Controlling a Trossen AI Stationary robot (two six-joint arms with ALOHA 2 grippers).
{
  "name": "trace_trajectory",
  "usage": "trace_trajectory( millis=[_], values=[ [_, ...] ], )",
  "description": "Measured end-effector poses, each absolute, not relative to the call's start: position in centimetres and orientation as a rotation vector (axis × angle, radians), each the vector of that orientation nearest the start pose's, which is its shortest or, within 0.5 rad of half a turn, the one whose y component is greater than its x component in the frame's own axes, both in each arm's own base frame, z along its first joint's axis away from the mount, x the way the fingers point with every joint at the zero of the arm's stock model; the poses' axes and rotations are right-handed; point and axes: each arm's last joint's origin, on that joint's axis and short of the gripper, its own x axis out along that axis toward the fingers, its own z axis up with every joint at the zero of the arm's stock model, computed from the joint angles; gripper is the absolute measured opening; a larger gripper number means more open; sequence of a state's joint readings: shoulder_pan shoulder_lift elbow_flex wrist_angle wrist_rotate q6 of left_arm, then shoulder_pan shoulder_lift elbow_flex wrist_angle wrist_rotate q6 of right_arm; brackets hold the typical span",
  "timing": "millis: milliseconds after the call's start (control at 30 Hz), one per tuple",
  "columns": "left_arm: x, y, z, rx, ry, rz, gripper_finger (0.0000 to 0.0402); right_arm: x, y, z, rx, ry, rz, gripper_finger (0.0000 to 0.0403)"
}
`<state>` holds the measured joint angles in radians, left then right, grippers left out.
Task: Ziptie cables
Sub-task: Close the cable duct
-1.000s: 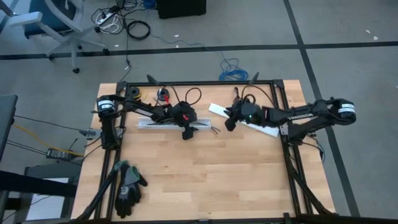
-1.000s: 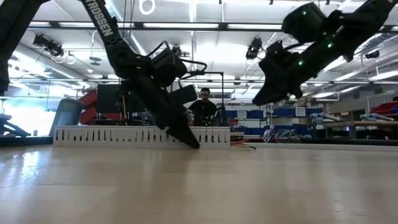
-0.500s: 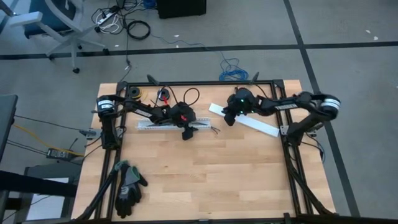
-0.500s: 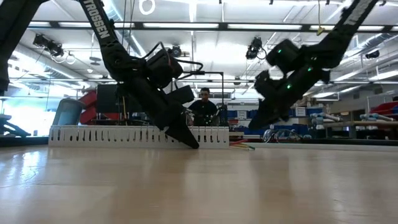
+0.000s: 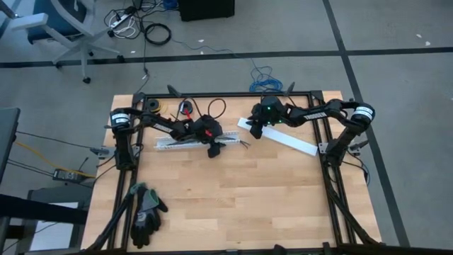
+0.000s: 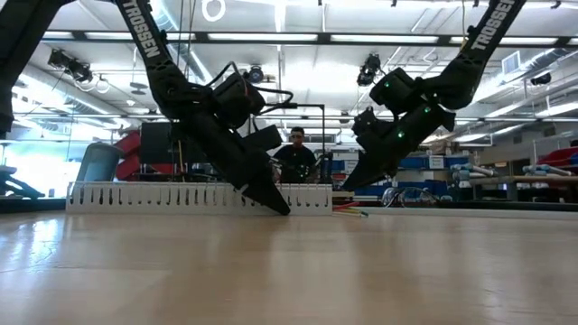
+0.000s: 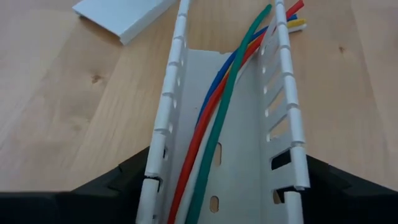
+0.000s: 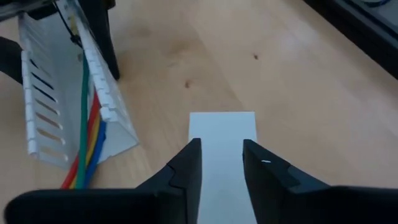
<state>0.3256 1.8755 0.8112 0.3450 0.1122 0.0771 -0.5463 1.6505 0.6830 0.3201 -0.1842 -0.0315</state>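
The cables (image 7: 217,130) are thin green, red, blue and yellow wires lying inside a white slotted duct (image 5: 180,142), with their ends poking out of its right end (image 5: 241,144). The duct rests on its base on the table. My left gripper (image 5: 212,149) is shut on this duct. My right gripper (image 5: 256,134) is open and hangs over the left end of a flat white strip (image 8: 222,134) lying on the table. Its fingers point down at the strip, and I see no touch. The same duct (image 8: 46,106) with its cables (image 8: 84,143) stands beside that gripper. My left gripper (image 7: 227,165) clasps the duct between its two fingers, one on the outer face of each slotted side wall (image 7: 163,155), toward the duct's right end. The fingers slant down from the table's left and point along the duct. The duct sits upright on the table (image 6: 163,196).
A pair of black gloves (image 5: 145,212) lies near the table's near left corner. A black frame rail (image 5: 325,142) runs around the table. A tape roll (image 5: 152,106) and small parts sit at the far edge. A person (image 6: 296,153) sits beyond the table.
My right gripper has swung toward the table's left and far edge and come down, travelling along the flat white strip to its left end. The duct in my left gripper has barely moved.
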Motion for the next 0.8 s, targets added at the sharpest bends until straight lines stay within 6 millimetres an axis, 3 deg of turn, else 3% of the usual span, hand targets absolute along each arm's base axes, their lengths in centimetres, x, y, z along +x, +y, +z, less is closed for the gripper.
trace_trajectory(
  millis=[400, 800],
  values=[
    [32.6, 10.9, 10.7, -0.1, 0.697, 0.154, 0.0282, 26.5, -15.7, 14.3, 0.189, 0.587, -0.35, 0.0221],
    [33.9, 11.3, 12.4, -0.08, 0.496, 0.172, 0.0282, 26.6, -15.7, 14.5, 0.175, 0.573, -0.35, 0.0236]
  ],
)
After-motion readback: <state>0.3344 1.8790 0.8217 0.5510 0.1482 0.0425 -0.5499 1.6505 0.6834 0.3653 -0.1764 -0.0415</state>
